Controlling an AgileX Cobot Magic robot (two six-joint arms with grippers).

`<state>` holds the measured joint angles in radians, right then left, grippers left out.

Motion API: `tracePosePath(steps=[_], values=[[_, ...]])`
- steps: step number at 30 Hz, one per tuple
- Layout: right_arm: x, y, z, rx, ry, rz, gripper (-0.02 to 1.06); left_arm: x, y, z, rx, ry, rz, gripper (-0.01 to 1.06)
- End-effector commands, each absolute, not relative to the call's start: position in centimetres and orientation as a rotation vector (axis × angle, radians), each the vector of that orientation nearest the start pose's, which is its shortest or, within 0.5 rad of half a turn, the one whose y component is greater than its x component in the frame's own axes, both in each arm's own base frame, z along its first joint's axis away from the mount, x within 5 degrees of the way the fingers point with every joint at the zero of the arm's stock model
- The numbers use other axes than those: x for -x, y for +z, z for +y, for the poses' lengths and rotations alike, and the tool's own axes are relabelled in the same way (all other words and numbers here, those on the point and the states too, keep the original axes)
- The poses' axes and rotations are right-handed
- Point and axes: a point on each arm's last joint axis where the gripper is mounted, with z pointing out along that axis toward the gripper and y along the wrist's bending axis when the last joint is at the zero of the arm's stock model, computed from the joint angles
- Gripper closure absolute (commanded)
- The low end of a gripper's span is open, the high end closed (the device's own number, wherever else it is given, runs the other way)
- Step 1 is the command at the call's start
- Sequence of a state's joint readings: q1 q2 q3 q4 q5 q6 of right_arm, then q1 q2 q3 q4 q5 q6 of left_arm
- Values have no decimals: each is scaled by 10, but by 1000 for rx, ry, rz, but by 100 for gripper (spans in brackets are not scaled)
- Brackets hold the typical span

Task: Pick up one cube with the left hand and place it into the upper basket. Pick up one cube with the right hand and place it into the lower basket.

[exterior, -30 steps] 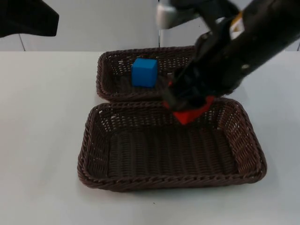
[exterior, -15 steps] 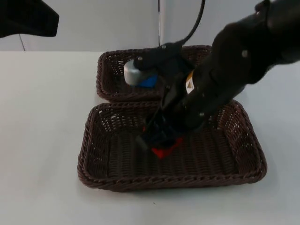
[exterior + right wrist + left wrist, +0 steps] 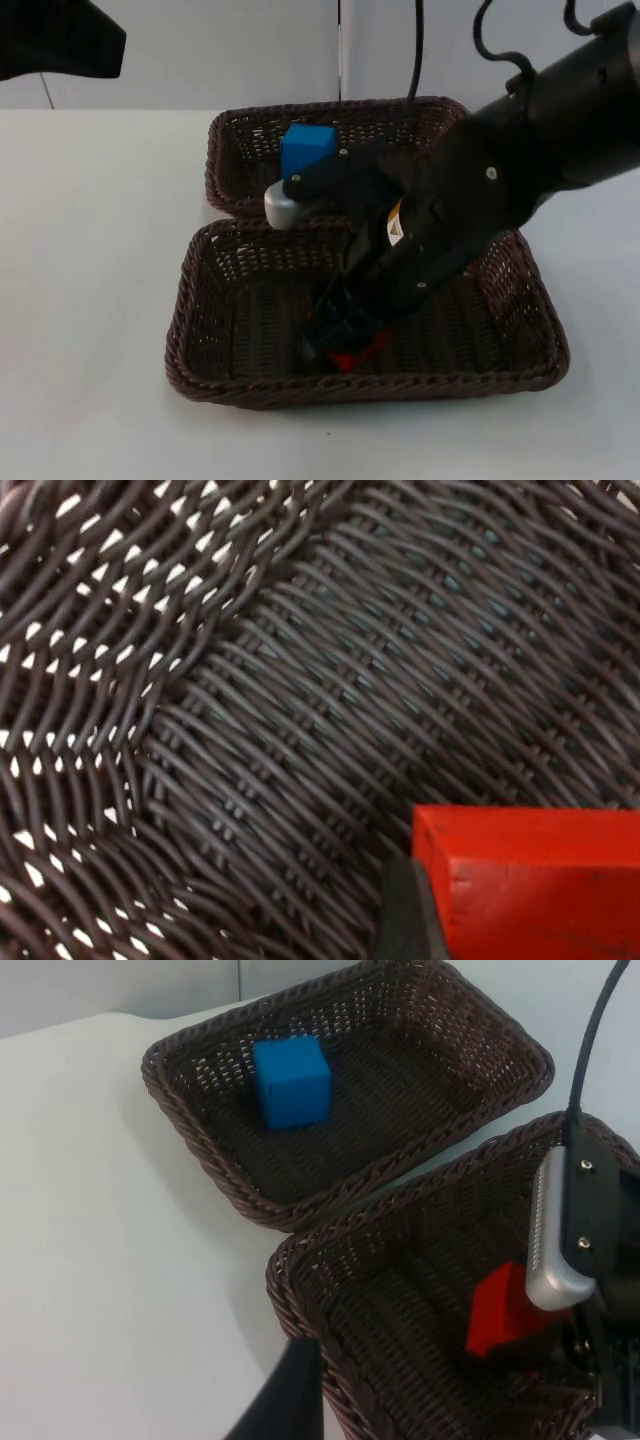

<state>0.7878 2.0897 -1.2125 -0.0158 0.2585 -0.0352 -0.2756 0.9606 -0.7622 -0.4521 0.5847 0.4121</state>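
- We see the red cube (image 3: 360, 352) low inside the lower basket (image 3: 200, 300), near its front wall, clamped in the right gripper (image 3: 345, 345); we cannot tell whether it touches the weave.
- In the right wrist view a dark fingertip (image 3: 405, 920) presses the cube's side.
- Blue cube (image 3: 308, 152) sits loose in the upper basket (image 3: 225, 150): we judge the left arm's half done.
- Left gripper (image 3: 290, 1400) waits well off the baskets, above the table (image 3: 90, 250); its state we cannot tell.
- Left to do, as we judge: release red cube, lift right arm out.
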Motion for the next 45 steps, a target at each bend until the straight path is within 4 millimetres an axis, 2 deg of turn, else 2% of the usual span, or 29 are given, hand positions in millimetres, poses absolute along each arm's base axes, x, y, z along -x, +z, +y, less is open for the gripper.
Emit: tracePosePath(steps=[1, 2, 3, 4, 6, 7, 8, 10, 14, 17, 20, 22, 23, 27, 28, 33, 34, 37, 38, 41, 45], values=[[-291, 109, 294, 1077, 256, 2398, 96, -178, 319, -73, -459, -406, 2162, 11], [-290, 109, 294, 1078, 255, 2400, 88, -178, 319, -73, -459, -406, 2162, 11], [-290, 109, 294, 1078, 255, 2400, 88, -178, 319, -73, -459, -406, 2162, 11], [-290, 109, 294, 1078, 255, 2400, 82, -178, 319, -73, -459, -406, 2162, 11], [-290, 109, 294, 1079, 254, 2402, 66, -178, 319, -73, -459, -406, 2162, 11], [-290, 109, 294, 1079, 254, 2402, 66, -178, 319, -73, -459, -406, 2162, 11], [-290, 109, 293, 1075, 255, 2405, 56, -178, 319, -73, -459, -406, 2162, 11], [-290, 109, 293, 1062, 258, 2413, 42, -178, 319, -73, -459, -406, 2162, 11], [-290, 114, 293, 1031, 269, 2419, 31, -178, 319, -73, -459, -406, 2162, 11], [-289, 125, 293, 1024, 277, 2403, 30, -178, 319, -73, -459, -406, 2162, 11], [-287, 151, 291, 1009, 293, 2369, 30, -178, 319, -73, -459, -406, 2162, 11], [-284, 174, 287, 996, 307, 2338, 30, -178, 319, -73, -459, -406, 2162, 11], [-284, 174, 287, 996, 307, 2338, 30, -178, 319, -73, -459, -406, 2162, 11], [-274, 222, 277, 974, 328, 2285, 30, -178, 319, -73, -459, -406, 2162, 11], [-274, 222, 277, 974, 328, 2285, 30, -178, 319, -73, -459, -406, 2162, 11], [-257, 281, 259, 929, 371, 2178, 30, -178, 319, -73, -459, -406, 2162, 11], [-257, 281, 259, 929, 371, 2178, 30, -178, 319, -73, -459, -406, 2162, 11], [-250, 303, 252, 905, 393, 2124, 30, -178, 319, -73, -459, -406, 2162, 11], [-250, 303, 252, 905, 393, 2124, 30, -178, 319, -73, -459, -406, 2162, 11], [-242, 321, 244, 885, 411, 2077, 30, -178, 319, -73, -459, -406, 2162, 11], [-237, 329, 239, 880, 415, 2067, 30, -178, 319, -73, -459, -406, 2162, 11]])
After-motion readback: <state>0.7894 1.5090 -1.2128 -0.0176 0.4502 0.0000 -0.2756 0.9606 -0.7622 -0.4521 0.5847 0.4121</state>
